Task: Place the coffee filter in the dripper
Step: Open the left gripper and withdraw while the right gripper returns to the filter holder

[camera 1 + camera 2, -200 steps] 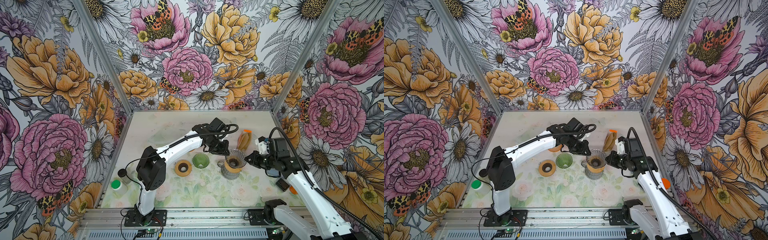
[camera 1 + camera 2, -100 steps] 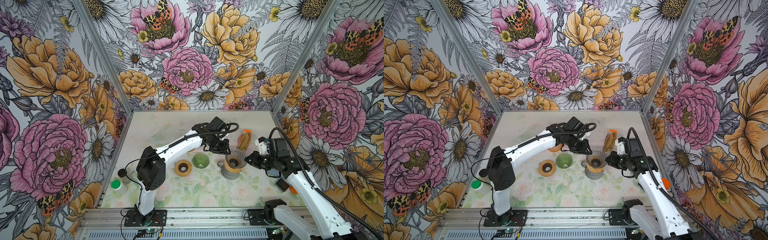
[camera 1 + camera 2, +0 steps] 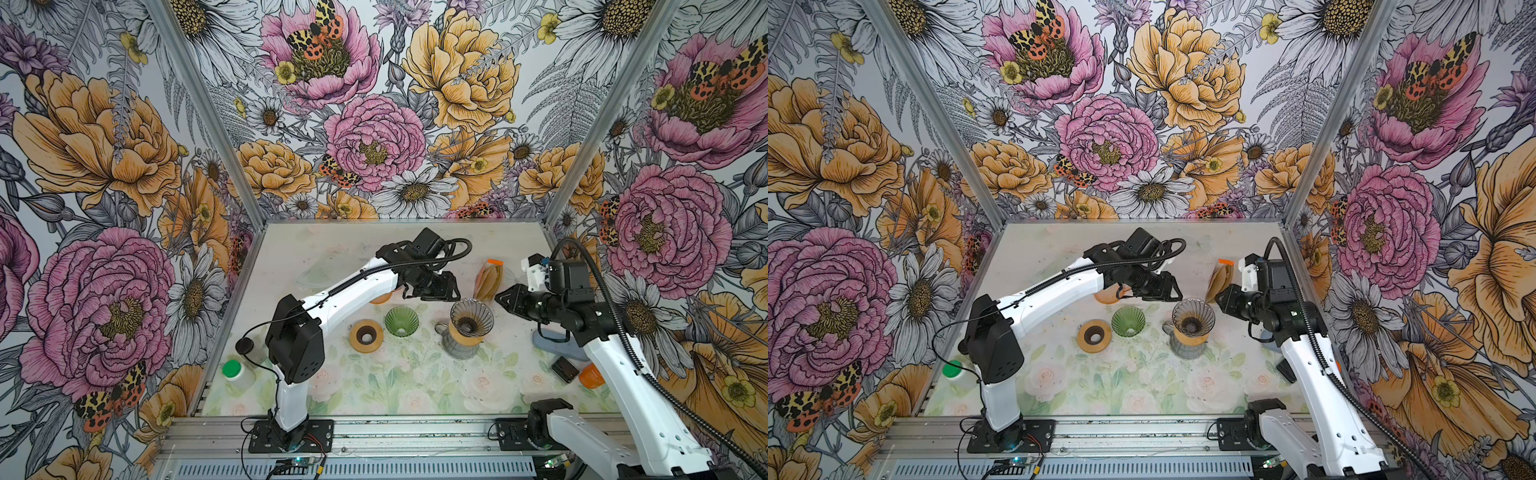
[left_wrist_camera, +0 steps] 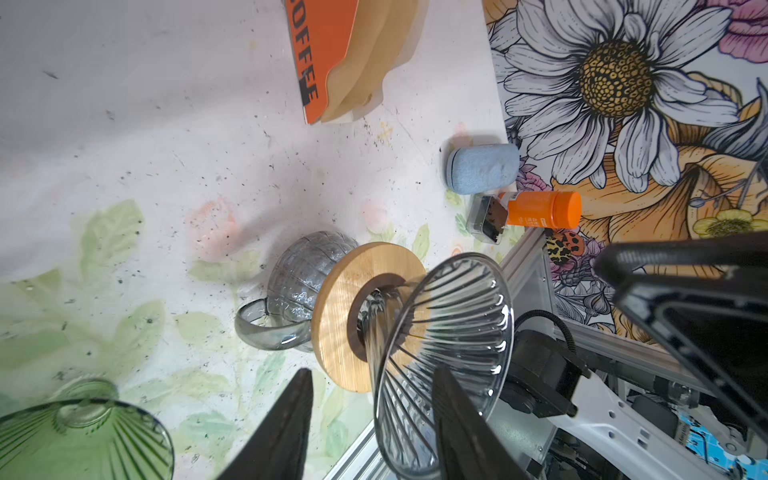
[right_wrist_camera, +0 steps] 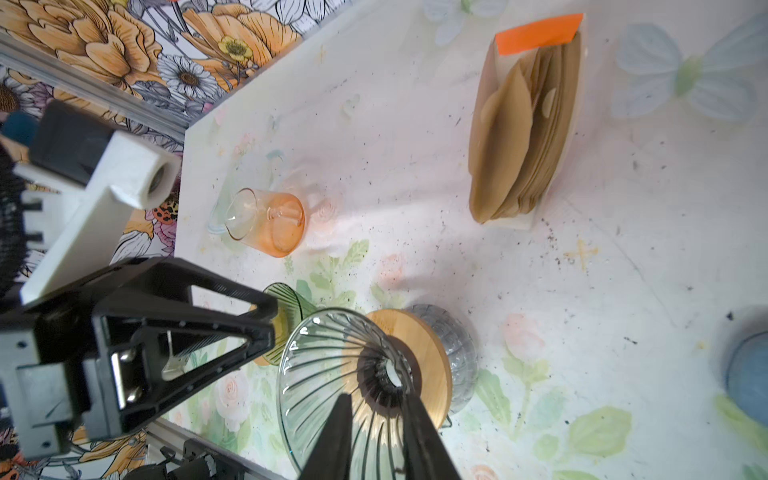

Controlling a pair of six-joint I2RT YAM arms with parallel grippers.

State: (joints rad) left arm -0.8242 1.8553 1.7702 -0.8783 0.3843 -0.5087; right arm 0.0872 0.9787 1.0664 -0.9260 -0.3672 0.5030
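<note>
Right wrist view shows coffee filters (image 5: 519, 137) stacked in their packet (image 5: 538, 33) near the empty dripper (image 5: 328, 365), likely light, limp paper best pinched at one loose edge; left gripper (image 4: 373, 368) and right gripper (image 5: 377, 395) have jaws apart.

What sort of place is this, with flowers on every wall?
Likely a robot test booth staged for coffee making: floral panels wall in a small table, two arms stand at its front rail, and a glass dripper and filter pack are set out.
</note>
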